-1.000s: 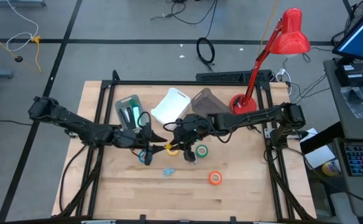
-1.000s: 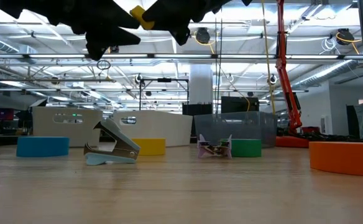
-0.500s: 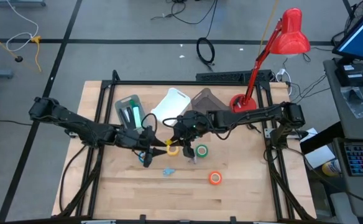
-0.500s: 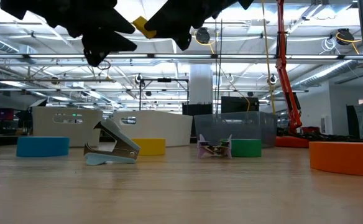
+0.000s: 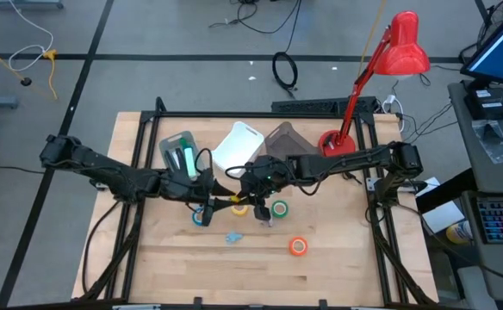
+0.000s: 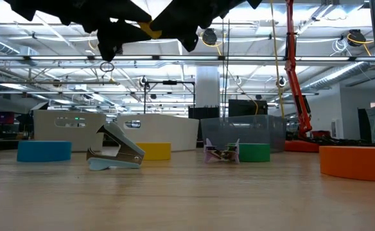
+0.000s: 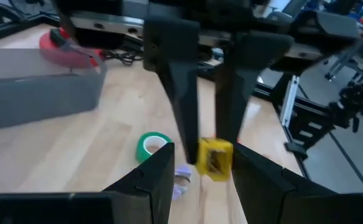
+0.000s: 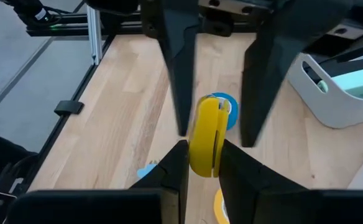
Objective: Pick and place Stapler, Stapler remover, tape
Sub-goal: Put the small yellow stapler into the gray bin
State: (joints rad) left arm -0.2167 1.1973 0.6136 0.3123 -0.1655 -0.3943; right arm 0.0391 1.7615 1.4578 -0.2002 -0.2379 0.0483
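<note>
A small yellow stapler [image 8: 205, 143] hangs in the air over the table's middle, and my right gripper [image 8: 203, 155] is shut on it. My left gripper [image 7: 203, 171] faces it from the table's left and is open, one finger on each side of the stapler's free end [image 7: 214, 160], not plainly touching. On the table rest the light-blue stapler remover [image 6: 113, 155] and the tape: blue [image 5: 201, 215], yellow [image 5: 239, 207], green [image 5: 279, 208] and orange [image 5: 298, 246] rolls, each lying flat. My right gripper pinches the stapler's two flat sides [image 8: 195, 146] between its two fingers, near their free ends. The fingers slant down from the table's right side. The stapler stands on edge and sticks out past the fingertips toward my left gripper, lifted clear of the table.
A grey tray [image 5: 180, 155], a white tray [image 5: 237, 145] and a grey-brown bin [image 5: 282, 142] stand along the table's far side. A red desk lamp [image 5: 338, 142] stands at the far right. A small purple stapler remover [image 6: 221, 153] lies beside the green roll.
My left gripper has shifted a little toward the table's far edge and up, closer around the stapler. This has uncovered the blue tape roll in the high view. My right gripper and the stapler have kept their place.
</note>
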